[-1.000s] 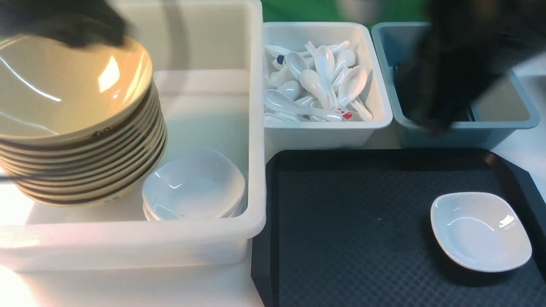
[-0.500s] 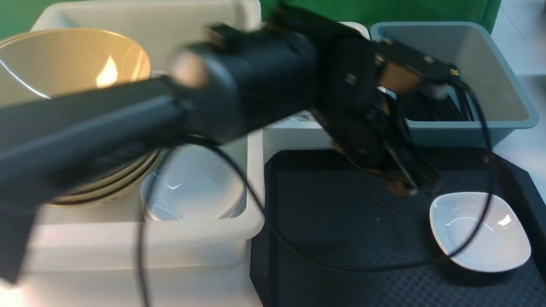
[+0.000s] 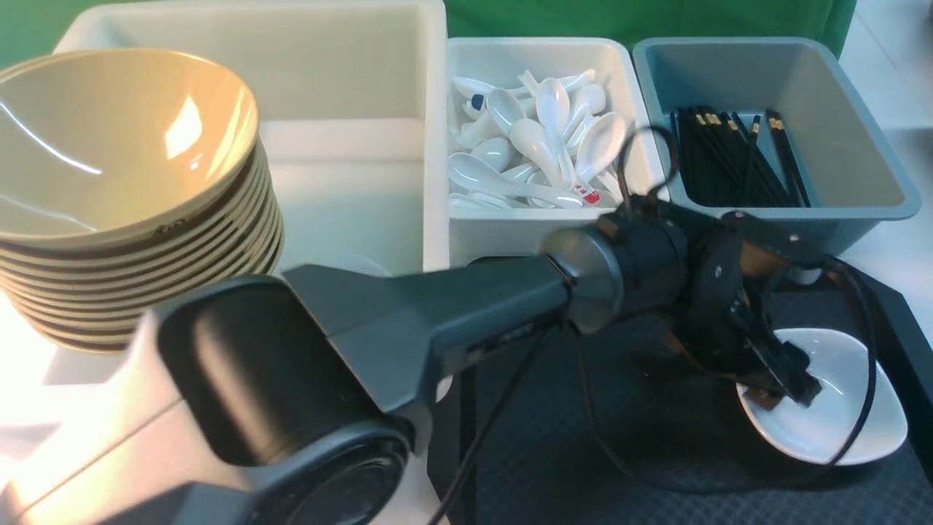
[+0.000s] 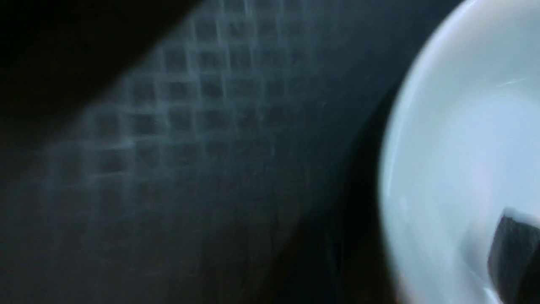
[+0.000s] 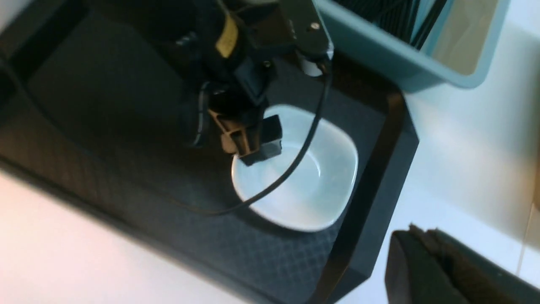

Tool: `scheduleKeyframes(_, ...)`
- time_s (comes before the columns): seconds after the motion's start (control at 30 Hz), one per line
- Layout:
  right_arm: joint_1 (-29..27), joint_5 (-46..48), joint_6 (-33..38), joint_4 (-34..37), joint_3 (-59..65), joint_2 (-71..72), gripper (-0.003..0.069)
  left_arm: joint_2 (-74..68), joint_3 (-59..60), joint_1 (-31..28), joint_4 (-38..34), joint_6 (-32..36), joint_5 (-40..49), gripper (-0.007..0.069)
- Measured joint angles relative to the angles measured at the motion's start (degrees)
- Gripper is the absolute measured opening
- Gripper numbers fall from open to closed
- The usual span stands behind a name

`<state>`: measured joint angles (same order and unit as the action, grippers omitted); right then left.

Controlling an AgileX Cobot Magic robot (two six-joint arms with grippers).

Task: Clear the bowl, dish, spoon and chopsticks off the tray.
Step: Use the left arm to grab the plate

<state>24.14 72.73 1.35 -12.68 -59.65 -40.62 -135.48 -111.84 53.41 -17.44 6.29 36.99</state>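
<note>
as left pincer meets the dish

though the small glossy white rounded-square dish (image 3: 838, 415) sits at the right end of the flat black diamond-textured plastic tray (image 3: 554, 496), i have the left pincer (image 3: 794, 390) on its left rim, spread, one finger inside the hollow. right pincer (image 5: 415, 242), out of front view, is pressed together. i judge the left one nearer.

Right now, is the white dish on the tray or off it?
On it: the dish lies flat on the tray floor, left gripper open over its rim.
</note>
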Motion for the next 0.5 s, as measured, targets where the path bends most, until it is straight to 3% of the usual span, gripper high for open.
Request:
scheduleKeyframes(0.07,0.0,0.0,0.2,0.1,0.9,0.0,0.0056,-0.6,-0.5,0.4,-0.1,1.6,-0.4,0.038)
scheduleKeyframes(0.2,0.0,-0.1,1.9,0.1,1.2,0.0,0.0057,-0.7,-1.1,0.8,-1.3,3.7,-0.3,0.0128)
scheduleKeyframes(0.27,0.0,-0.1,3.0,0.1,1.2,0.0,0.0057,0.5,-2.6,0.7,-2.2,3.9,1.1,0.0053)
scheduleKeyframes(0.4,0.0,-0.3,3.2,0.1,1.2,0.0,0.0058,3.1,-4.4,-0.8,-1.7,4.1,5.4,0.0006)
scheduleKeyframes(0.5,0.0,-1.9,5.1,2.7,-0.9,-1.2,0.0058,9.2,-4.7,-5.5,-0.4,4.1,10.9,0.0)
